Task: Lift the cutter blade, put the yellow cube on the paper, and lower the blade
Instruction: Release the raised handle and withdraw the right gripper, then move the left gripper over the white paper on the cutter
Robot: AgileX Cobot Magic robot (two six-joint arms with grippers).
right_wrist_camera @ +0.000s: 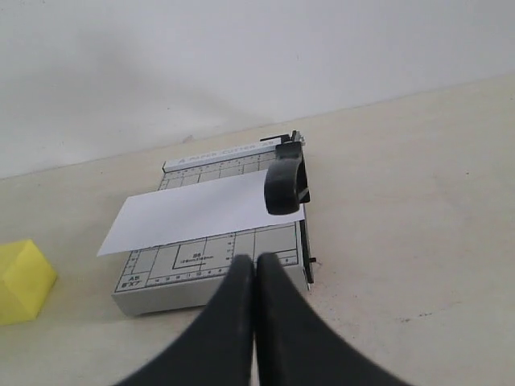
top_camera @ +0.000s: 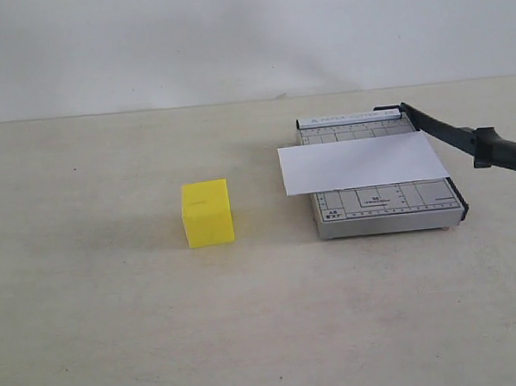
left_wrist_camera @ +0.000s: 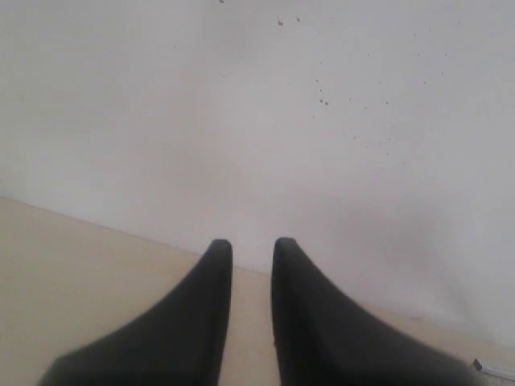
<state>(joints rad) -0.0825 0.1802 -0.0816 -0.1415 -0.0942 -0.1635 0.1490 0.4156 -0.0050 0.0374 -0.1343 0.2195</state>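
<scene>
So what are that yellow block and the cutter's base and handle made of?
The yellow cube looks like foam or matte plastic: flat colour, no shine. The trimmer base seems to be painted metal or plastic: smooth grey with printed grid lines. The blade handle looks like moulded black plastic, rounded and matte.

So the left gripper (left_wrist_camera: 251, 245) is seen with its two black fingers (left_wrist_camera: 211, 297) held a little apart. A narrow gap runs between them right down to the tips, and nothing is gripped. It's pointed outward, roughly level. The right gripper (right_wrist_camera: 256, 259) is closed up, its fingers (right_wrist_camera: 229, 314) pressed together at the tips with nothing held between them, and it's angled downward. Only the fingers are caught on camera; wrists and arms can't be made out.
</scene>
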